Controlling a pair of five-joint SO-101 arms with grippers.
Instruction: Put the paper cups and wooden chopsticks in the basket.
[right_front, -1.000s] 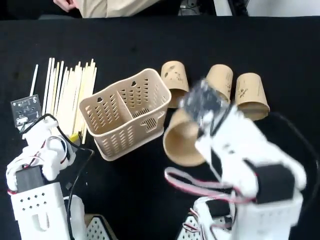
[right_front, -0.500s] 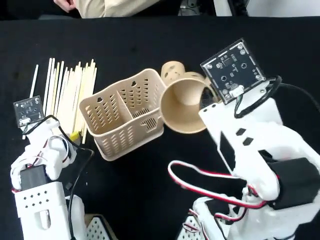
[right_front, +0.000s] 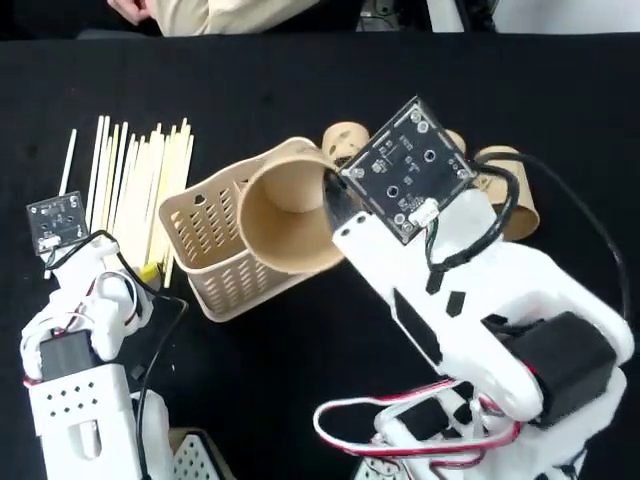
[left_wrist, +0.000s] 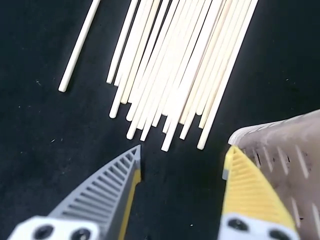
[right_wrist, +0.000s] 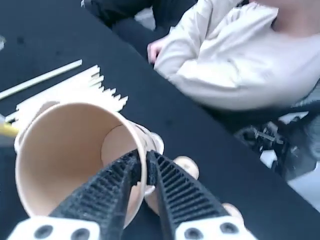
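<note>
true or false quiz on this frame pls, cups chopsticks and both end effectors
1. The right end effector is shut on the rim of a paper cup. True.
2. That paper cup stands upright inside the basket. False: it is held tilted above the basket.
3. The left end effector is open and holds nothing. True.
4. The wooden chopsticks are in the basket. False: they lie on the table beside it.

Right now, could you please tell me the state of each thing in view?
held cup, tilted, gripped by its rim over the basket.
right tool, shut on held cup.
left tool, open, empty.
chopsticks, loose on table.
basket, upright on table.
other cups, on table, outside basket.
</note>
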